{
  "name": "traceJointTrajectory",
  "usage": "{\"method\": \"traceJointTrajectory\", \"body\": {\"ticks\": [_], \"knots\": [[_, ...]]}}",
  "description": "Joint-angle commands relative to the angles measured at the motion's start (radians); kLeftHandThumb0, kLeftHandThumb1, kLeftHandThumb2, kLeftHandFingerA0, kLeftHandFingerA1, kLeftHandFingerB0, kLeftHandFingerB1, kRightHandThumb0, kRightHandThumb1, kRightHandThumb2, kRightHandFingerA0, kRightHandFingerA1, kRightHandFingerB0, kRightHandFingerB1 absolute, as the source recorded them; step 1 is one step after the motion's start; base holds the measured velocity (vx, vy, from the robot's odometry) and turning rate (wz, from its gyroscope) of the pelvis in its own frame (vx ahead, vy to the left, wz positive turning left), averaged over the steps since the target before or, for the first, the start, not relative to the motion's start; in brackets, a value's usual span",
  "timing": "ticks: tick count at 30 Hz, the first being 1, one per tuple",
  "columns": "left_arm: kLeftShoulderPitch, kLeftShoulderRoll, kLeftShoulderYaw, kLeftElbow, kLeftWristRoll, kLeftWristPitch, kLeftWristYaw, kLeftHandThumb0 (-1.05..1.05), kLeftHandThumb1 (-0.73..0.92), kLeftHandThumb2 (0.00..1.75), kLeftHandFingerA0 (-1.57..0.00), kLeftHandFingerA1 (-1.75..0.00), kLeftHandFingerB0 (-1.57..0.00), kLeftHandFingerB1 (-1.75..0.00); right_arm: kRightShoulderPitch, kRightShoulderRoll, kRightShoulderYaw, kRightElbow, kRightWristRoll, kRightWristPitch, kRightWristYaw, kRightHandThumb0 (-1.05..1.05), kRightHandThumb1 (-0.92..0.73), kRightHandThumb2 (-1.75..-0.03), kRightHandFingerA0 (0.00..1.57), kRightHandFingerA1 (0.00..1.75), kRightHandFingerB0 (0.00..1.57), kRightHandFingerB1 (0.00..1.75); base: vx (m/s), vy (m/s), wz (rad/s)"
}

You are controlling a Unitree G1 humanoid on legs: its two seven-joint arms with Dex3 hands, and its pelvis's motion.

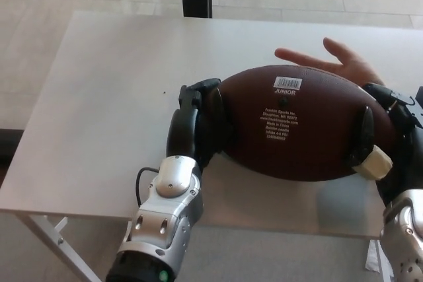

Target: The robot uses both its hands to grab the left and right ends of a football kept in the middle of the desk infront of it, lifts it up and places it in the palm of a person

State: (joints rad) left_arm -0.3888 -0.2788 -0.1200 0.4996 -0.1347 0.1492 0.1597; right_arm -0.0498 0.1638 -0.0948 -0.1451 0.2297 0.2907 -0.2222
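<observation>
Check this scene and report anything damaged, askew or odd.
One oddity: a beige wrap or pad on a finger of the right hand. The football, left hand, person's hand and desk look normal.

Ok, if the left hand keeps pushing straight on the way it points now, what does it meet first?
The football: the left hand already presses its left end, pointing toward the right hand on the far end. The person's hand lies behind the ball, off that line, though depth is unclear.
</observation>
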Motion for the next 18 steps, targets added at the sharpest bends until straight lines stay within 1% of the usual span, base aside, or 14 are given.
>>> {"method": "traceJointTrajectory", "body": {"ticks": [1, 2, 3, 4, 5, 7, 10, 11, 12, 13, 14, 15, 16, 18], "knots": [[0.031, -0.241, -0.025, 0.049, -0.155, 0.109, -0.149, -0.67, 0.83, 1.30, -1.22, -1.44, -0.69, -1.17, -0.064, 0.111, 0.089, 0.037, 0.076, -0.028, 0.088, -0.31, -0.54, -1.30, 1.02, 1.75, 0.75, 1.69, 0.00, 0.000, 0.00], [0.008, -0.243, -0.010, 0.053, -0.162, 0.133, -0.140, -0.75, 0.92, 0.82, -0.85, -1.75, -0.38, -1.75, -0.075, 0.109, 0.088, 0.033, 0.077, -0.021, 0.087, -0.29, -0.53, -1.29, 1.01, 1.75, 0.75, 1.68, 0.00, 0.000, 0.00], [-0.005, -0.242, -0.012, 0.048, -0.151, 0.145, -0.123, -0.71, 0.92, 0.81, -0.80, -1.75, -0.37, -1.75, -0.088, 0.109, 0.084, 0.035, 0.081, -0.014, 0.083, -0.28, -0.52, -1.29, 1.01, 1.75, 0.76, 1.68, 0.00, 0.000, 0.00], [-0.026, -0.244, -0.004, 0.040, -0.155, 0.161, -0.111, -0.68, 0.92, 0.82, -0.89, -1.75, -0.48, -1.75, -0.109, 0.110, 0.076, 0.033, 0.090, 0.000, 0.079, -0.26, -0.56, -1.26, 0.99, 1.75, 0.75, 1.66, 0.00, 0.000, 0.00], [-0.047, -0.247, 0.010, 0.032, -0.166, 0.178, -0.105, -0.68, 0.92, 0.82, -0.89, -1.75, -0.48, -1.75, -0.131, 0.111, 0.067, 0.030, 0.101, 0.016, 0.074, -0.26, -0.56, -1.26, 0.99, 1.75, 0.75, 1.66, 0.00, 0.000, 0.00], [-0.085, -0.229, 0.002, 0.018, -0.143, 0.162, -0.114, -0.57, 0.92, 0.83, -0.81, -1.75, -0.44, -1.75, -0.179, 0.121, 0.043, 0.025, 0.129, 0.042, 0.056, -0.27, -0.61, -1.14, 0.97, 1.75, 0.74, 1.59, 0.00, 0.000, 0.00], [-0.109, -0.218, -0.002, 0.013, -0.130, 0.166, -0.128, -0.58, 0.92, 0.84, -0.77, -1.75, -0.48, -1.75, -0.200, 0.120, 0.030, 0.016, 0.137, 0.064, 0.051, -0.26, -0.62, -1.14, 0.96, 1.75, 0.74, 1.60, 0.00, 0.000, 0.00], [-0.142, -0.191, -0.018, -0.002, -0.105, 0.186, -0.131, -0.56, 0.92, 0.88, -0.68, -1.75, -0.39, -1.75, -0.238, 0.121, 0.018, 0.009, 0.146, 0.084, 0.040, -0.24, -0.63, -1.14, 0.96, 1.75, 0.73, 1.62, 0.00, 0.000, 0.00], [-0.182, -0.173, -0.011, -0.008, -0.096, 0.214, -0.117, -0.63, 0.84, 1.15, -0.81, -1.28, -0.53, -1.08, -0.274, 0.121, 0.005, 0.009, 0.157, 0.095, 0.034, -0.20, -0.58, -1.21, 0.98, 1.75, 0.75, 1.62, 0.00, 0.000, 0.00], [-0.197, -0.170, -0.008, -0.006, -0.094, 0.224, -0.111, -0.63, 0.84, 1.15, -0.81, -1.28, -0.53, -1.08, -0.285, 0.120, -0.001, 0.007, 0.161, 0.101, 0.032, -0.20, -0.58, -1.21, 0.98, 1.75, 0.75, 1.62, 0.00, 0.000, 0.00], [-0.229, -0.151, -0.006, 0.000, -0.083, 0.228, -0.112, -0.51, 0.92, 0.70, -0.68, -1.72, -0.47, -1.45, -0.317, 0.118, -0.011, 0.011, 0.162, 0.114, 0.023, -0.15, -0.53, -1.29, 1.00, 1.75, 0.78, 1.60, 0.00, 0.000, 0.00], [-0.276, -0.123, -0.003, 0.010, -0.065, 0.232, -0.113, -0.51, 0.92, 0.70, -0.68, -1.72, -0.47, -1.45, -0.365, 0.115, -0.025, 0.017, 0.162, 0.131, 0.009, -0.15, -0.53, -1.29, 1.00, 1.75, 0.78, 1.60, 0.00, 0.000, 0.00], [-0.292, -0.122, 0.017, 0.012, -0.084, 0.240, -0.113, -0.63, 0.77, 1.12, -0.94, -1.34, -0.73, -1.18, -0.385, 0.113, -0.032, 0.023, 0.163, 0.138, 0.004, -0.14, -0.51, -1.29, 1.01, 1.75, 0.83, 1.55, 0.00, 0.000, 0.00], [-0.317, -0.117, 0.047, 0.014, -0.114, 0.255, -0.112, -0.63, 0.77, 1.12, -0.94, -1.34, -0.73, -1.18, -0.420, 0.113, -0.046, 0.033, 0.164, 0.150, -0.003, -0.14, -0.51, -1.29, 1.01, 1.75, 0.83, 1.55, 0.00, 0.000, 0.00]]}}
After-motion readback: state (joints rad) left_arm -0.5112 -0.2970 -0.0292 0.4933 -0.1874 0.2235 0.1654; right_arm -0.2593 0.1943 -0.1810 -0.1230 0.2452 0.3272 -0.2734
